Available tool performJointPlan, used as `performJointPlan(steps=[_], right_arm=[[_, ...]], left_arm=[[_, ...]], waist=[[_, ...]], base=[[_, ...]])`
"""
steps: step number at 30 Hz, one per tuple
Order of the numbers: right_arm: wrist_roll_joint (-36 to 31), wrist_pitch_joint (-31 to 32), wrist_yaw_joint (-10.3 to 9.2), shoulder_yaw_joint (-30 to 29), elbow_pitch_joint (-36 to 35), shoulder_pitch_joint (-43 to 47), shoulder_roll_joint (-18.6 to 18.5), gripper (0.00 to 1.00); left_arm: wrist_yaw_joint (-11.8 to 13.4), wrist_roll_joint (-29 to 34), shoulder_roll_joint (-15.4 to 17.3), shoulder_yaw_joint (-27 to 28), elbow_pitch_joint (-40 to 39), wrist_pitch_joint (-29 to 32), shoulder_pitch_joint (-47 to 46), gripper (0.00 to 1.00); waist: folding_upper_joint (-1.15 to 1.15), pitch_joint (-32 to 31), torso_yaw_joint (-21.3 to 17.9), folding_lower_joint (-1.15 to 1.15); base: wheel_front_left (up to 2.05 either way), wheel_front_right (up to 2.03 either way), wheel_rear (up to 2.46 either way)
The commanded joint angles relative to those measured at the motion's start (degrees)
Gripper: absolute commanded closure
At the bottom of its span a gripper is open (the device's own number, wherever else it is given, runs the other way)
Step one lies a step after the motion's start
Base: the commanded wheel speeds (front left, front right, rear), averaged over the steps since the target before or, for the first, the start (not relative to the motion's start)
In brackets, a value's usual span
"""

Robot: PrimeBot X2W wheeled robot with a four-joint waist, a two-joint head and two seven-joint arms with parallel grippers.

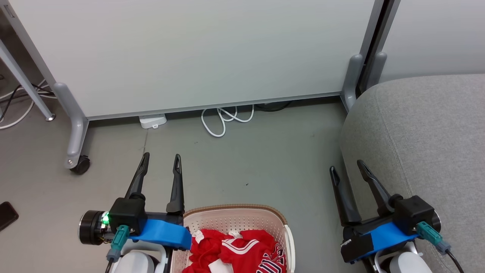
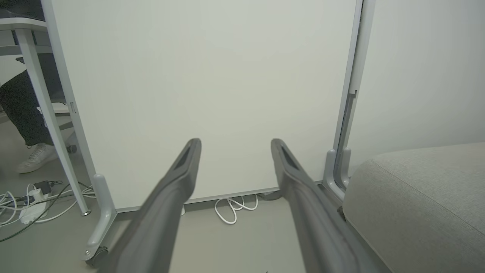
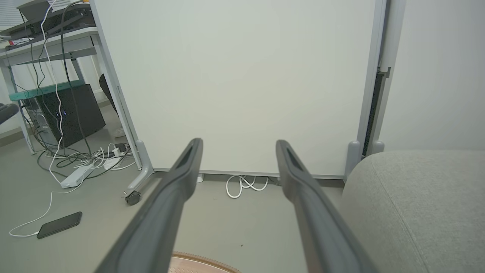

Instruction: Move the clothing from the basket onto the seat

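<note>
Head camera looks down, wrist cameras level forward; all share partition (image 1: 189, 57) and seat (image 1: 424, 132).

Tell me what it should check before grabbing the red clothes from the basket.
1. Open, empty left hand: ok.
2. Open, empty right hand: ok.
3. Red clothes lying in basket: ok.
4. Room on seat: ok.
5. A hand over the clothes: not ok; both point past the basket.
6. Number of garments: cannot tell.

White partition (image 1: 189, 53) (castor feet (image 1: 79, 165)), grey floor (image 1: 265, 163), loose cables (image 1: 223, 119).
</note>
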Motion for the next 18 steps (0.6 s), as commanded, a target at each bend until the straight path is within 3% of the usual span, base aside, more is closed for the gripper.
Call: performJointPlan(steps=[1, 9, 18], right_arm=[[-1.2, -0.4, 0.13, 0.2, 0.0, -0.8, -0.3, 0.00], [-5.2, -1.4, 0.14, 0.9, 0.0, -0.9, -0.3, 0.00], [-4.7, -1.3, 0.14, 0.9, 0.1, -0.9, -0.3, 0.00]], left_arm=[[0.3, 1.0, 0.2, -0.3, -0.2, -0.6, -0.8, 0.00], [0.6, 5.0, 0.2, -0.8, -0.1, -1.5, -0.9, 0.00], [0.1, 4.6, 0.2, -0.3, 0.2, -1.5, -0.6, 0.00]], waist=[[0.00, 0.0, 0.1, 0.00], [0.00, 0.1, 0.3, 0.00], [0.00, 0.0, 0.1, 0.00]], base=[[0.00, 0.00, 0.00], [0.00, 0.00, 0.00], [0.00, 0.00, 0.00]])
